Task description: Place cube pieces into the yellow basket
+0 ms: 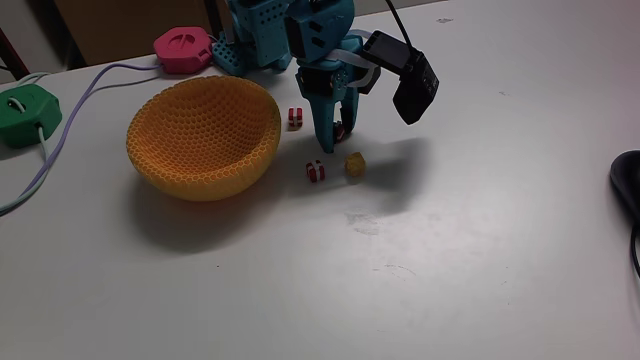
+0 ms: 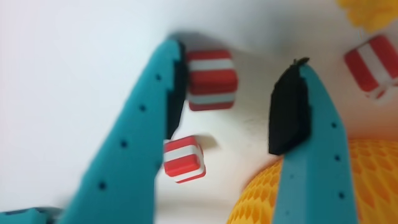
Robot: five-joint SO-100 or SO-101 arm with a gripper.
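The yellow basket (image 1: 205,135) stands left of the teal arm; its knobbly wall (image 2: 348,183) shows at the wrist view's lower right. My gripper (image 1: 337,142) (image 2: 239,56) is lowered to the table, open. A red-and-white striped cube (image 2: 211,79) (image 1: 341,131) lies between the jaws, close against the left finger's pad. A second striped cube (image 1: 295,118) (image 2: 183,160) rests nearer the basket. A third striped cube (image 1: 316,171) (image 2: 373,62) and a bumpy yellow cube (image 1: 354,164) (image 2: 370,9) lie just beyond the fingertips.
A pink gadget (image 1: 183,48) and a green gadget (image 1: 25,113) with pale cables sit at the back left. The black wrist camera (image 1: 410,80) hangs off the arm's right side. A dark object (image 1: 627,185) lies at the right edge. The white table (image 1: 420,270) stretches toward the front.
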